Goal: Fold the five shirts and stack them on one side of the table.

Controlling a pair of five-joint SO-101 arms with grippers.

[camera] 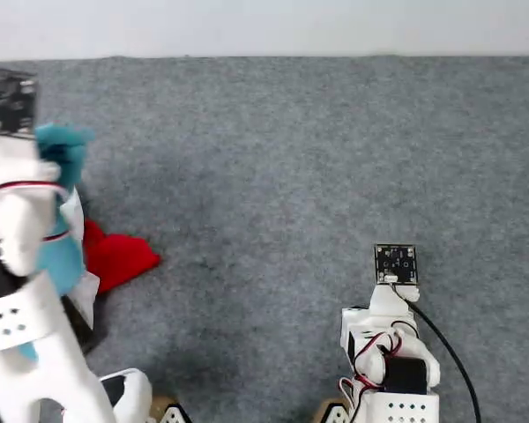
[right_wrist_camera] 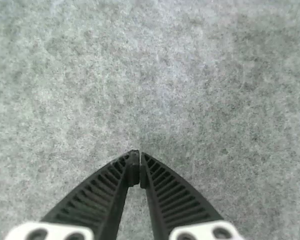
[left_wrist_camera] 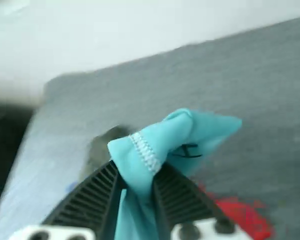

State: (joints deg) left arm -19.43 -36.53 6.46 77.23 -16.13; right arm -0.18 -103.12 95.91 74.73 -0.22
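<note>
Teal shirt (left_wrist_camera: 176, 136) hangs pinched in left end effector (left_wrist_camera: 138, 170) at worktop's (camera: 335, 150) left edge, by red shirt (camera: 116, 256); right end effector (right_wrist_camera: 139, 167) clenched, empty.

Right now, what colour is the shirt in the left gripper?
Teal. The shirt shows best in the left wrist view.

no legible text or labels
</note>
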